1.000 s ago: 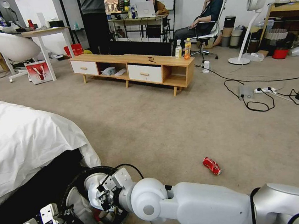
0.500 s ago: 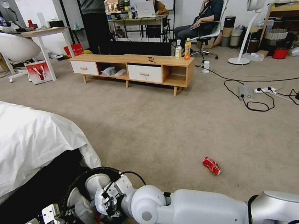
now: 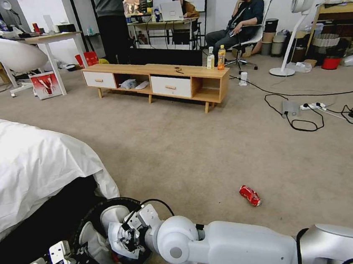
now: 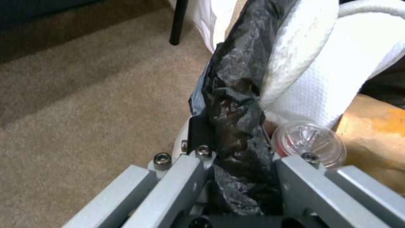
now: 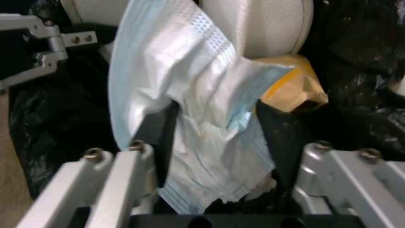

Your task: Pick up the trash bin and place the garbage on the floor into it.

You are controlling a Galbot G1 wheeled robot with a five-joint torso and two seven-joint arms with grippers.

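The trash bin (image 3: 93, 211), white with a black bag over its rim, hangs low at my left beside the bed. My left gripper (image 3: 73, 254) is shut on its bag-covered rim (image 4: 236, 95). My right gripper (image 3: 126, 238) is over the bin's mouth, open, with a pale blue face mask (image 5: 181, 63) lying loose between its fingers. Inside the bin are white tissue (image 4: 320, 63), a brown paper bag (image 5: 291, 88) and a clear plastic bottle base (image 4: 310, 142). A crushed red soda can (image 3: 250, 195) lies on the carpet floor (image 3: 195, 155) to my right.
The white-sheeted bed (image 3: 20, 165) fills my left. A low wooden cabinet (image 3: 158, 77) with two upright bottles (image 3: 220, 58) stands ahead. Cables and a power strip (image 3: 308, 107) cross the carpet at far right, near a standing fan (image 3: 292, 31).
My right gripper has sunk a little into the bin's mouth, and the face mask now spreads out between its fingers. The left gripper, the bin and the can have stayed put.
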